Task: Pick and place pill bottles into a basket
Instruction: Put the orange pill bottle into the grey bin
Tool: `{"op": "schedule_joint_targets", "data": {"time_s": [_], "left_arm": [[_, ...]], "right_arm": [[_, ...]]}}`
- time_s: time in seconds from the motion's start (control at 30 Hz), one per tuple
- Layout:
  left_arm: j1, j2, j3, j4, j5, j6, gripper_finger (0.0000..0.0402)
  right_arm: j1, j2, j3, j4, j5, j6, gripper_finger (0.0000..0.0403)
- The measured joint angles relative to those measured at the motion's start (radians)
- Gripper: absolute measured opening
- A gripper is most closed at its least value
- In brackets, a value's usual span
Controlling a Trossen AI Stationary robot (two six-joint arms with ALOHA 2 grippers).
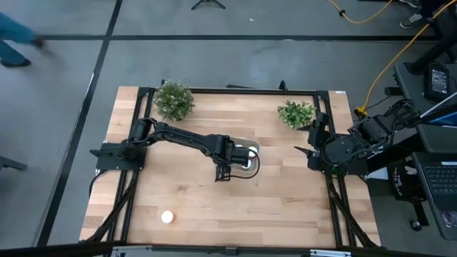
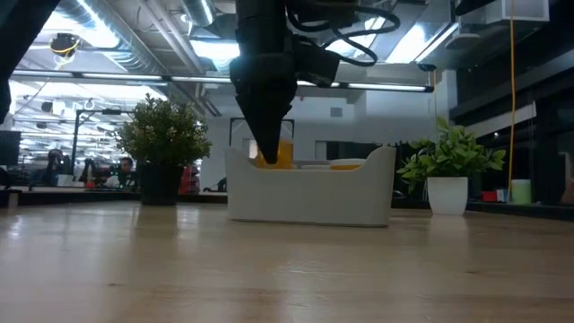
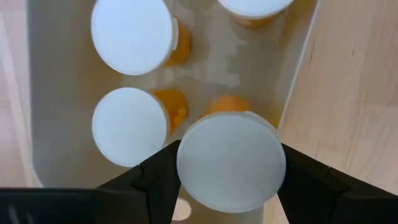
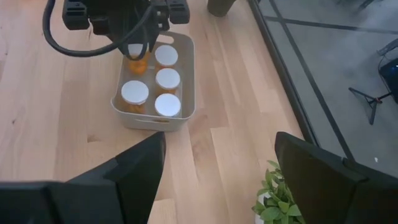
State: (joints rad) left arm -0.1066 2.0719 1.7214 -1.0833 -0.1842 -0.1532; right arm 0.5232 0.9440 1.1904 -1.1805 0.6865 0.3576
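The pale basket (image 1: 251, 152) stands mid-table; it also shows in the low view (image 2: 309, 193) and the right wrist view (image 4: 186, 68). Several amber pill bottles with white caps (image 4: 167, 79) stand upright in it. My left gripper (image 3: 230, 180) hangs over the basket's left end, opening around one more pill bottle (image 3: 231, 160). Another pill bottle (image 1: 167, 216) stands alone on the table near the front left. My right gripper (image 4: 217, 180) is open and empty at the table's right edge (image 1: 308, 153). My left gripper has the bottle's upper end between its two fingers (image 3: 155, 180), one on each side of the white cap (image 3: 186, 163). The fingers point down from above. The bottle stays upright, its amber body (image 2: 280, 154) partly below the basket's rim; the wall hides its bottom.
Two green potted plants stand at the far edge, one at the left (image 1: 173, 100) and one at the right (image 1: 295, 113). Bare wood lies between the basket and the near edge. A black frame (image 1: 335, 207) runs round the table.
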Motion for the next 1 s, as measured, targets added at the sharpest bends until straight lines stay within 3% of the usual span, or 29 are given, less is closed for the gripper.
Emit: {"op": "schedule_joint_targets", "data": {"time_s": [0.6,0.9,1.0], "left_arm": [[0.003,-0.037,0.003,-0.018,0.000,-0.058,0.0280],[-0.037,-0.204,0.036,-0.043,-0.057,-0.212,0.0299],[-0.067,-0.286,0.045,-0.039,-0.119,-0.321,0.0299]], "right_arm": [[0.000,0.000,0.000,-0.011,0.000,-0.004,0.0304],[0.000,-0.012,0.000,0.020,-0.013,-0.038,0.0304],[0.000,0.001,-0.001,0.124,-0.087,-0.136,0.0304]]}}
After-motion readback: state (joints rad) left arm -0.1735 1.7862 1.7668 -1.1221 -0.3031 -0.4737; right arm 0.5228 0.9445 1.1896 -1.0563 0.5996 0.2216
